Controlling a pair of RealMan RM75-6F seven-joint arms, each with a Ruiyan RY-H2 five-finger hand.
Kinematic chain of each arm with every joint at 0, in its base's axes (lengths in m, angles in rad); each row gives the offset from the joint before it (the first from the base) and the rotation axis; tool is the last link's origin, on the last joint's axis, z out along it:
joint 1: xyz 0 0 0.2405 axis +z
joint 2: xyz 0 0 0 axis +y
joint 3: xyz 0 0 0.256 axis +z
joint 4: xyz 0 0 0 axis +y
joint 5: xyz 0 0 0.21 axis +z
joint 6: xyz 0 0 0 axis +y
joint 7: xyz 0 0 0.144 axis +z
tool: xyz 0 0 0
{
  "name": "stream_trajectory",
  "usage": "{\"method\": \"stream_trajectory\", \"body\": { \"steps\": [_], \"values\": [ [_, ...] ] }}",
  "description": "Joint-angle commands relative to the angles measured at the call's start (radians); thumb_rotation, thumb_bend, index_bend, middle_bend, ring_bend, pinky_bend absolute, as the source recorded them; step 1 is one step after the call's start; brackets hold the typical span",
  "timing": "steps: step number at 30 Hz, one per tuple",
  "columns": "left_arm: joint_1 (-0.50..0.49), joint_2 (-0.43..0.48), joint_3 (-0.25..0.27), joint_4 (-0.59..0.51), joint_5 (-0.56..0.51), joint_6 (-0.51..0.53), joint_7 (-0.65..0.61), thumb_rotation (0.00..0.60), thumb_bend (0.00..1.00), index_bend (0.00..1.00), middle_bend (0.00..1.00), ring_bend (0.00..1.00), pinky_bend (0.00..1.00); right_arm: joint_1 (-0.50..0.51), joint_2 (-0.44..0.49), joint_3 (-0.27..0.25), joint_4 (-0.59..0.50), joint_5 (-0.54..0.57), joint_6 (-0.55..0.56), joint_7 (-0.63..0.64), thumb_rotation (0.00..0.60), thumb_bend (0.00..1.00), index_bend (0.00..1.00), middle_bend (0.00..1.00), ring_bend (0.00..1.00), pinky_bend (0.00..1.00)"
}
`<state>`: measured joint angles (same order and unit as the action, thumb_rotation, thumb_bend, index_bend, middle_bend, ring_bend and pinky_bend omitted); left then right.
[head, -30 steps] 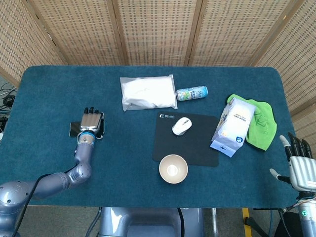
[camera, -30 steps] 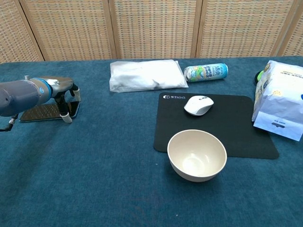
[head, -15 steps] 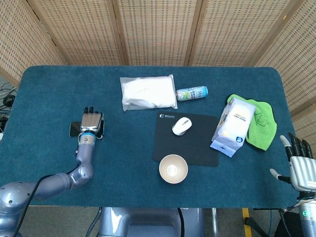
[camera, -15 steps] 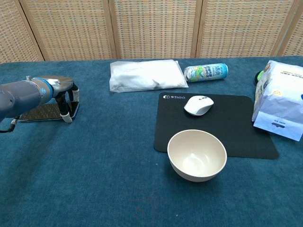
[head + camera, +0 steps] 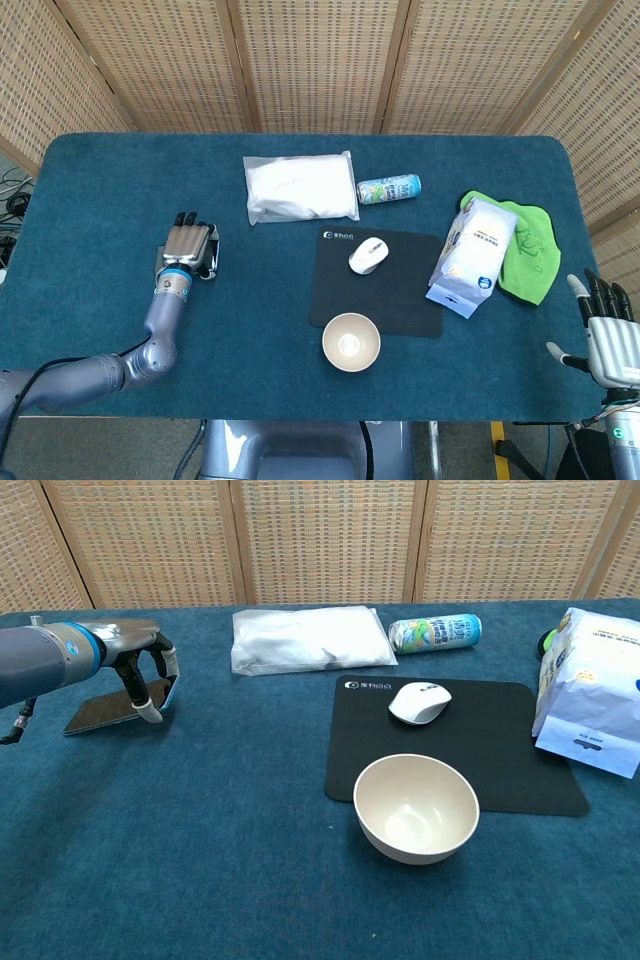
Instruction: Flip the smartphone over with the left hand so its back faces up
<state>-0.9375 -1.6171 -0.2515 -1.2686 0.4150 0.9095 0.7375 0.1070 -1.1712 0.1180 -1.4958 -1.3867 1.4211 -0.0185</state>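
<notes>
The smartphone [image 5: 103, 710] is a dark slab at the left of the blue table. It lies tilted, its left end on the cloth and its right end raised. My left hand [image 5: 146, 668] grips that raised end, fingers curled over the top and thumb below. From the head view the left hand [image 5: 187, 248] covers most of the phone, and only a thin pale edge [image 5: 214, 250] shows beside the fingers. My right hand [image 5: 610, 340] hangs off the table's right front corner with its fingers spread and nothing in it.
A white plastic bag [image 5: 300, 188] and a lying can [image 5: 389, 188] sit at the back. A black mouse pad [image 5: 400, 290] carries a white mouse [image 5: 368, 254], with a cream bowl [image 5: 350, 341] at its front edge. A paper pack [image 5: 470, 256] and a green cloth [image 5: 530, 250] lie to the right.
My left hand has moved a little right and up, lifting the phone's right end off the cloth so that it now tilts. The right hand has not moved.
</notes>
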Motion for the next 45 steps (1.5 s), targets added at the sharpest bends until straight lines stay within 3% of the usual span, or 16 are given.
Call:
{"method": "stream_trajectory", "body": {
  "steps": [1,22,29,38,45],
  "values": [
    [0.018,0.042,-0.007,-0.059,0.016,-0.013,-0.040,0.600,0.00,0.42,0.31,0.08,0.00,0.000,-0.001,0.000,-0.001,0.001,0.000,-0.002,0.600,0.00,0.00,0.00,0.00,0.00],
    [0.082,0.166,-0.034,-0.255,0.188,-0.071,-0.316,0.600,0.01,0.43,0.32,0.10,0.00,-0.002,0.003,0.004,0.000,0.009,0.000,0.008,0.600,0.00,0.00,0.00,0.00,0.00],
    [0.129,0.205,-0.081,-0.269,0.304,-0.207,-0.553,0.600,0.01,0.43,0.32,0.10,0.00,0.000,0.002,0.005,0.001,0.011,-0.003,0.007,0.600,0.00,0.00,0.00,0.00,0.00],
    [0.201,0.234,-0.124,-0.226,0.479,-0.294,-0.845,0.600,0.01,0.43,0.32,0.10,0.00,-0.001,0.000,0.006,0.004,0.014,-0.002,0.002,0.600,0.00,0.00,0.00,0.00,0.00],
    [0.281,0.238,-0.170,-0.145,0.772,-0.382,-1.245,0.600,0.02,0.43,0.32,0.10,0.00,0.001,-0.005,0.003,0.003,0.010,-0.003,-0.009,0.600,0.00,0.00,0.00,0.00,0.00]
  ]
}}
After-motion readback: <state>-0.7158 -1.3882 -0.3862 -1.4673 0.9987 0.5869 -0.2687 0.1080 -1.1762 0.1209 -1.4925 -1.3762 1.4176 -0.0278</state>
